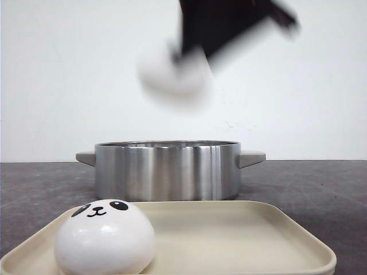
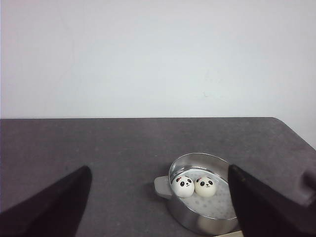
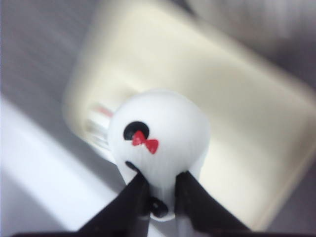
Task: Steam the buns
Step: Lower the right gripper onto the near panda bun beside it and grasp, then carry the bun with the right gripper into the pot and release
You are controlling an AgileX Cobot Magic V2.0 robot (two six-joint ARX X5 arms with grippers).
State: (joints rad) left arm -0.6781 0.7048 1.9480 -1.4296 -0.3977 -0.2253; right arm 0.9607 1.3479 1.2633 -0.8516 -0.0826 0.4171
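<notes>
One white panda-faced bun (image 1: 105,236) rests on the cream tray (image 1: 246,235) at the front left. Two more buns (image 2: 183,186) (image 2: 206,186) sit side by side inside the steel pot (image 1: 167,169) behind the tray. High above the pot, blurred by motion, my right gripper (image 1: 192,54) carries another bun (image 1: 172,74). In the right wrist view its black fingers (image 3: 133,200) pinch that bun (image 3: 160,136), which has a red bow, and the gripper (image 3: 159,190) is shut on it. My left gripper (image 2: 158,207) hangs open well above the table, with nothing between its fingers.
The dark grey tabletop (image 1: 321,183) runs back to a white wall. The pot has a flat handle (image 1: 252,157) on each side. In the left wrist view the table's right edge (image 2: 294,133) shows beyond the pot (image 2: 202,197).
</notes>
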